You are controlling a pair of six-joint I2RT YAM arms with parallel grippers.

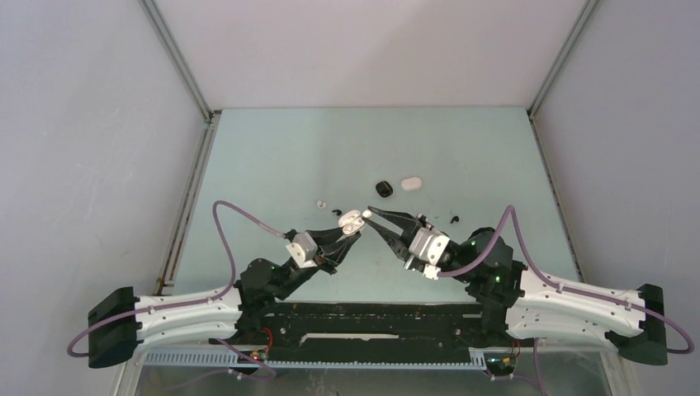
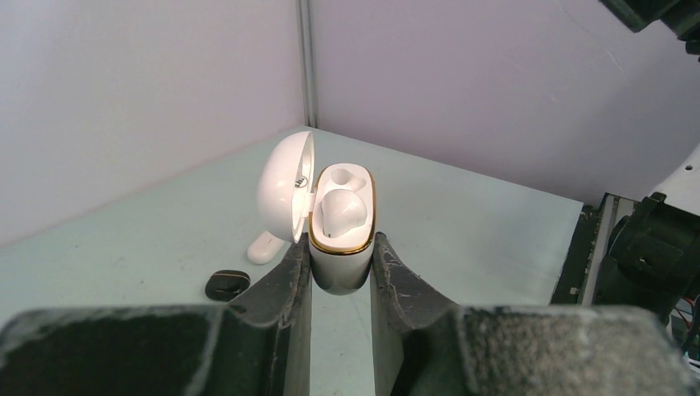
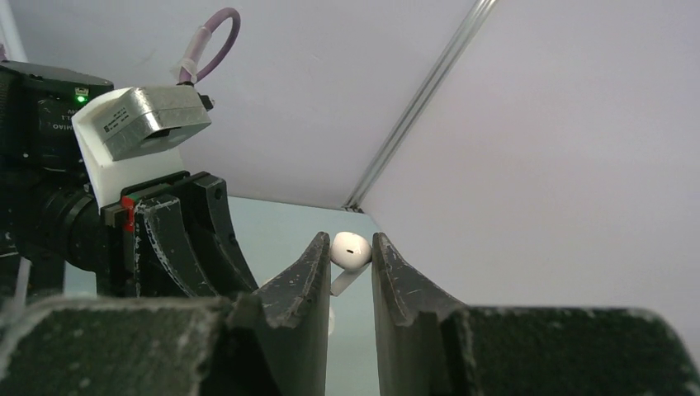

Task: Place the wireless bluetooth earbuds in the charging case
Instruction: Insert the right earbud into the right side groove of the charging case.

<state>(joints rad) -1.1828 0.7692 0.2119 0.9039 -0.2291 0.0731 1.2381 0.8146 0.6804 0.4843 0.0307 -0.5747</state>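
Our right end effector [image 3: 351,243] pinches a white earbud [image 3: 350,251]; in the top view it sits just right of the open charging case [image 2: 340,271] clamped by our left end effector [image 2: 341,247].

Three cams, one table [image 1: 272,157].
Top cam: high, behind the robot, looking down & fwd, far off. Wrist cams: v. close, sighting out between own jaws. Top & left wrist share the open case [image 2: 340,239]; right wrist catches the left gripper [image 1: 351,224].
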